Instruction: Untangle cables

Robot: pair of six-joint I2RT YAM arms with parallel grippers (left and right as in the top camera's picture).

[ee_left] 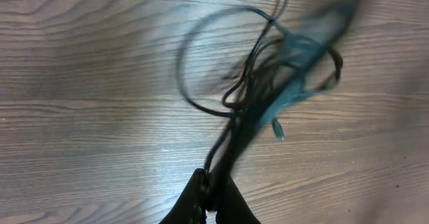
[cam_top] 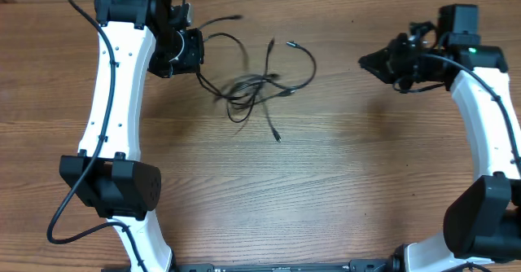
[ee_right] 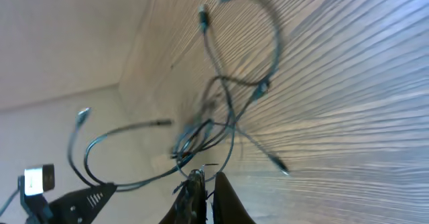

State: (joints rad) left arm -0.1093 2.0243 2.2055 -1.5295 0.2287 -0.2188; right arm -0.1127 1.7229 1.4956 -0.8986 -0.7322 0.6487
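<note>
The cables (cam_top: 247, 88) are thin black cords with small grey plug tips, hanging in a loose knot above the wooden table (cam_top: 326, 182) at the upper middle. One plug tip (cam_top: 278, 138) points toward the front. My left gripper (cam_top: 196, 68) sits just left of the knot, shut on a strand that runs from its fingertips into the tangle. In the left wrist view the gripper (ee_left: 213, 184) pinches that strand, and the cables (ee_left: 268, 83) look blurred. My right gripper (cam_top: 364, 60) is shut and empty, right of the cables and apart from them. In the right wrist view the gripper (ee_right: 208, 178) faces the cables (ee_right: 194, 135).
Both white arms flank the table, the left arm (cam_top: 110, 85) along the left side and the right arm (cam_top: 488, 117) along the right. Thicker black wires run along the arms. Bare wood lies between the arms, in front of the knot.
</note>
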